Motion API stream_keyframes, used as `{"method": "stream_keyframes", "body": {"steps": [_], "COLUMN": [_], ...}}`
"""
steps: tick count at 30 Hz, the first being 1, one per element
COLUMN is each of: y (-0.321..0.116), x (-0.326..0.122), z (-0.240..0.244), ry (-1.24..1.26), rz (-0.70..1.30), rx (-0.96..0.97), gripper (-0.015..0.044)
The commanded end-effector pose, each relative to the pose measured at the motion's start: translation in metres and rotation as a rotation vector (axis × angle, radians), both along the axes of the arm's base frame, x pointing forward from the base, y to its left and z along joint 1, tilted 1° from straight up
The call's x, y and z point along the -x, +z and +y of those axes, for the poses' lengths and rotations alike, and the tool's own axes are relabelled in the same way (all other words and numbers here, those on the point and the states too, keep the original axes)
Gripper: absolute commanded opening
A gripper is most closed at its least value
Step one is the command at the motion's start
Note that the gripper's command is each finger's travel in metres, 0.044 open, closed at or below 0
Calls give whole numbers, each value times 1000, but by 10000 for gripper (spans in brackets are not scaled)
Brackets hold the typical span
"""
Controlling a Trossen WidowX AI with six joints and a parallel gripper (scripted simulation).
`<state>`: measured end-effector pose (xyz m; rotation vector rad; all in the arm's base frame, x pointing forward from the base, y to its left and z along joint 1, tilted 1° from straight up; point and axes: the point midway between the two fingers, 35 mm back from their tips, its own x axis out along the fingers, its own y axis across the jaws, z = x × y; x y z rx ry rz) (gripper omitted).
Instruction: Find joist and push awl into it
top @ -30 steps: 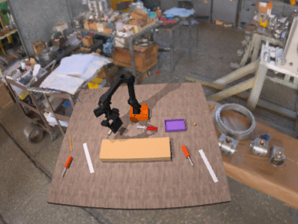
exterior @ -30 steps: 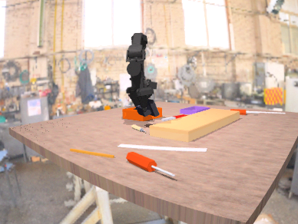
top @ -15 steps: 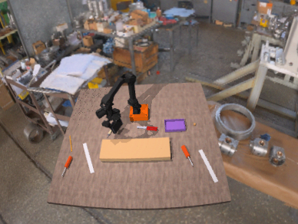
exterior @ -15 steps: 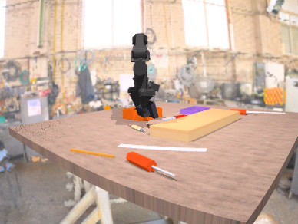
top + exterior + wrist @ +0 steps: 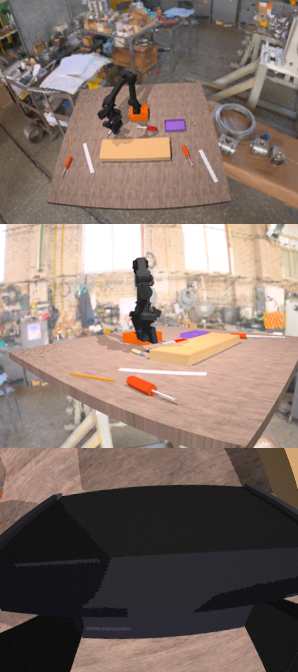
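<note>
My gripper (image 5: 114, 123) (image 5: 148, 334) (image 5: 162, 603) is shut on the dark stud finder (image 5: 117, 127) (image 5: 153, 335) (image 5: 175, 573), which fills much of the wrist view. They are behind the panel's left end in the top view, off the panel; their height is hard to tell. The tan floor panel (image 5: 135, 149) (image 5: 196, 347) shows no hole that I can see. The purple tray (image 5: 175, 125) (image 5: 194, 334) looks empty. A small pale-handled tool with a metal tip, perhaps the awl (image 5: 110, 133) (image 5: 137, 351), lies on the table just below the gripper in the top view.
A red-handled tool (image 5: 153, 128) (image 5: 180, 340) lies between the arm's orange base (image 5: 139, 116) (image 5: 129, 337) and the panel. Orange-handled screwdrivers (image 5: 67, 163) (image 5: 186, 152) lie at either side, with white strips (image 5: 88, 158) (image 5: 208, 166). A pencil (image 5: 71, 143) (image 5: 92, 377) lies far left.
</note>
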<state>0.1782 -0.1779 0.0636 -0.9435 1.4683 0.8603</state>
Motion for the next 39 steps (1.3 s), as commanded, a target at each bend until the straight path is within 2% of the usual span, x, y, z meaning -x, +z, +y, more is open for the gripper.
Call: {"method": "stream_keyframes", "body": {"steps": [1,39], "y": [0,-2], "x": [0,-3], "z": [0,6], "ry": [-6,-10], "rz": [10,111], "rx": [30,261], "gripper": [0,0]}}
